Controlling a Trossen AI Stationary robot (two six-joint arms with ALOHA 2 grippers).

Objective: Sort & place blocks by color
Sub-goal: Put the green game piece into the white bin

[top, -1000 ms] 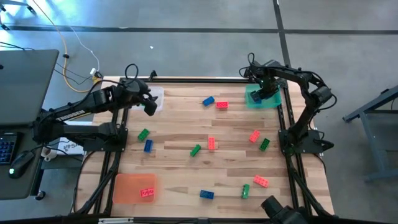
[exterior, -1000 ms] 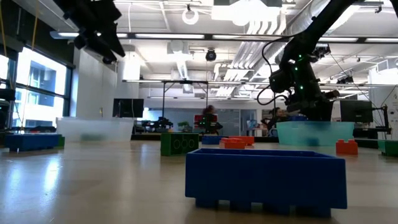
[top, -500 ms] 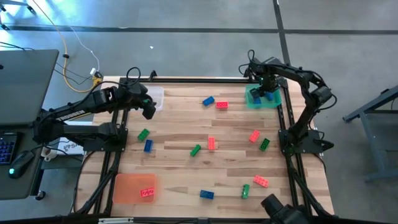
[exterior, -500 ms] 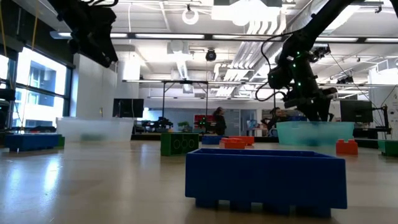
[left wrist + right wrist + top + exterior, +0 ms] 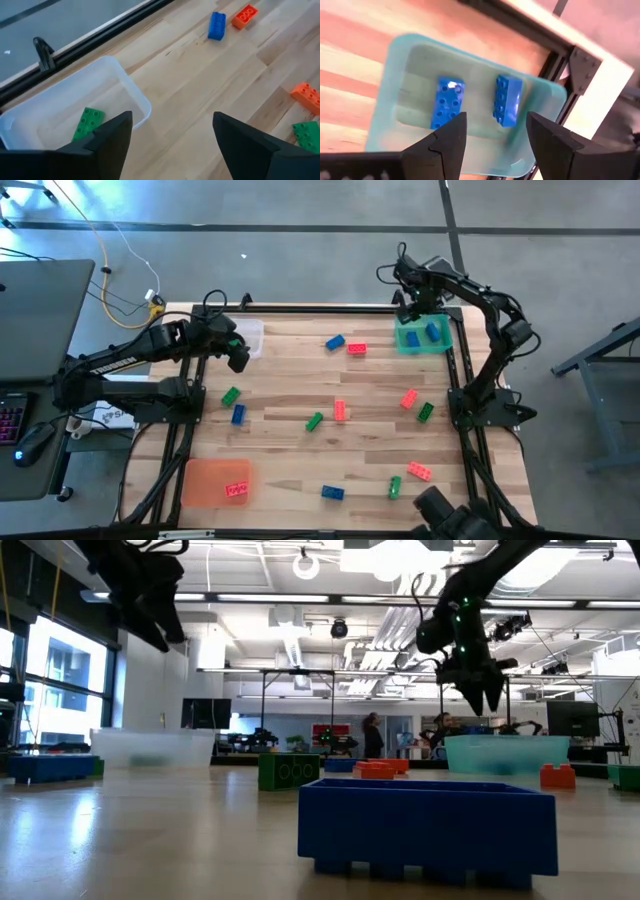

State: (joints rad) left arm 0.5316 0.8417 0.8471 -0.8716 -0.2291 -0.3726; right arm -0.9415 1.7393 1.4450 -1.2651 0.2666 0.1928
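Note:
The blocks, in red, green and blue, lie scattered on the wooden table [image 5: 370,380]. My left gripper [image 5: 238,358] [image 5: 172,122] hovers open beside the clear tray [image 5: 250,335], where one green block [image 5: 88,123] lies flat. My right gripper [image 5: 410,305] [image 5: 495,122] hangs open above the green tray [image 5: 423,337] [image 5: 545,95], with nothing between its fingers. Two blue blocks [image 5: 447,101] [image 5: 507,99] rest in that tray, one flat and one on its side. Loose ones include a blue block [image 5: 334,342] and a red block [image 5: 356,349] at the far middle.
An orange tray [image 5: 205,475] at the near left holds one red block [image 5: 236,490]. More blocks lie near mid-table: green [image 5: 230,395], blue [image 5: 238,414], green [image 5: 314,421], red [image 5: 340,411]. A laptop [image 5: 30,310] and cables sit off the left side.
My right gripper has risen out of the green tray and drawn toward the table's far edge. The two blue blocks stay in that tray.

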